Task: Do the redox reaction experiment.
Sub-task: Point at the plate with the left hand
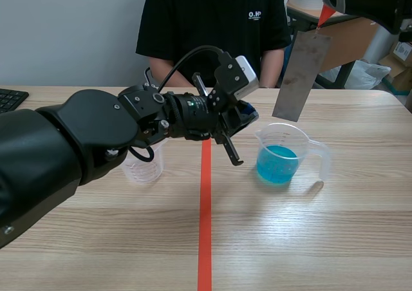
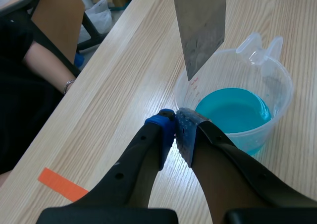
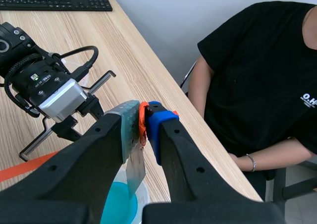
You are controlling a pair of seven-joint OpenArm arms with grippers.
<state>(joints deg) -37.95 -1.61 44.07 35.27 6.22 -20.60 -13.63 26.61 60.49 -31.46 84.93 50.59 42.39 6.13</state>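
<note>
grey metal strip (image 1: pixel 301 75) hangs tilted above the clear cup (image 1: pixel 308 150) of blue liquid (image 1: pixel 278 162) on the right side of the table (image 1: pixel 322 239). its lower end sits just above the rim, not in the liquid. the right gripper (image 1: pixel 326 13), raised high, is clamped on the red-orange tie at the strip's top end. the left gripper (image 1: pixel 248 116), fingers pressed together on nothing, sits just left of the cup. the dipping step looks in hand; next the strip likely needs lowering straight down into the blue.
</note>
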